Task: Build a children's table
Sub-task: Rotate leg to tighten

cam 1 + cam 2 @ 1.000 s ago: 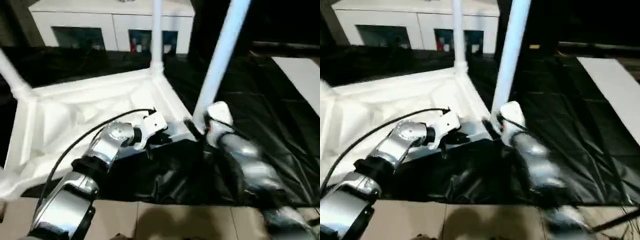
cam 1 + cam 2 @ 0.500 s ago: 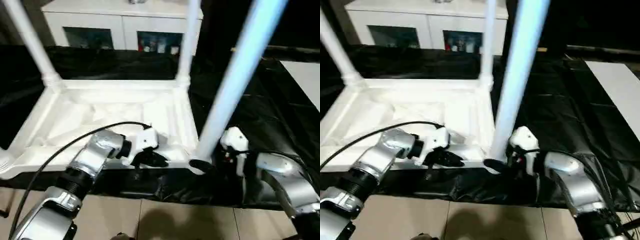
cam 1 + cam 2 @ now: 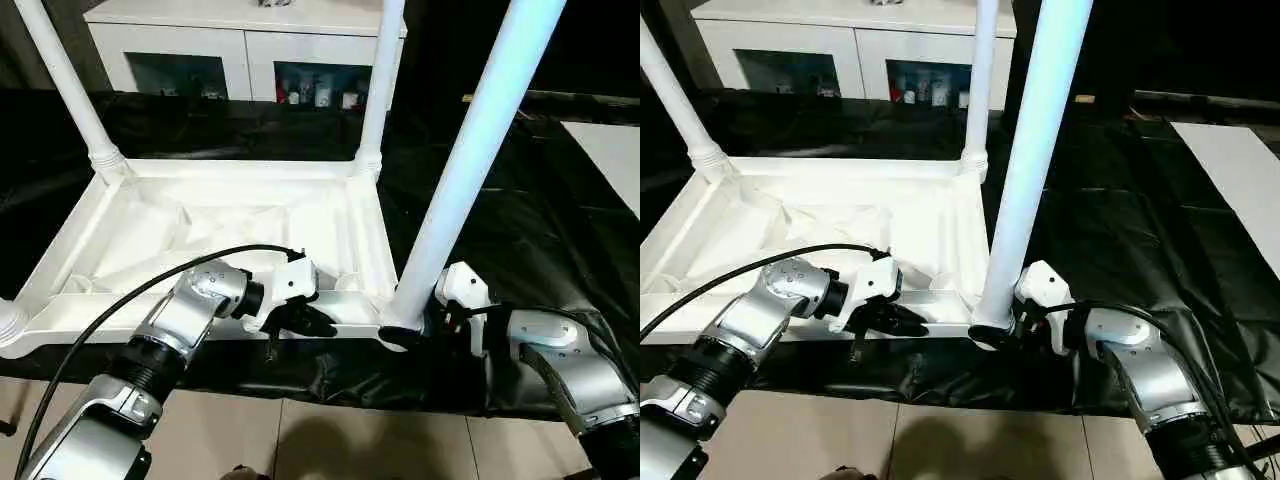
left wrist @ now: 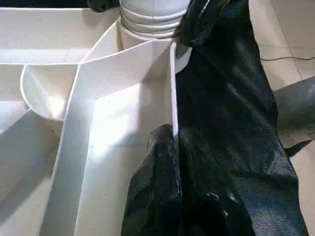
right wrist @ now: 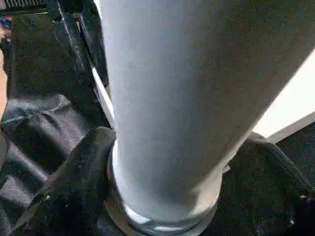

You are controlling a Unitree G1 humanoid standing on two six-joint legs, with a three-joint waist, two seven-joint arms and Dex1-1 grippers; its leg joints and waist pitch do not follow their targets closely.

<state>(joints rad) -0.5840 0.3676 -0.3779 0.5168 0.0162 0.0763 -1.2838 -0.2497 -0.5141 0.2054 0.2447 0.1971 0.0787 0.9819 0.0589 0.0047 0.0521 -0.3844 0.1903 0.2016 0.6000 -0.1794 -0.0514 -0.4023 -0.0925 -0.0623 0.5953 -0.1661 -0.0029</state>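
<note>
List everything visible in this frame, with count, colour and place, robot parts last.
Tabletop: one, white, upside down on the black-draped work table, ribbed underside up.
Legs: three clearly showing, white, standing in corner sockets; far left, far right, near right. A ringed white stub shows at the near left corner.
Black cloth: one, covering the work table.
Cabinet: one, white with glass doors, behind the table.
Floor: beige tiles, nearest the robot.
Left gripper: black fingers shut on the tabletop's near rim.
Right gripper: black fingers shut on the base of the near right leg.
</note>
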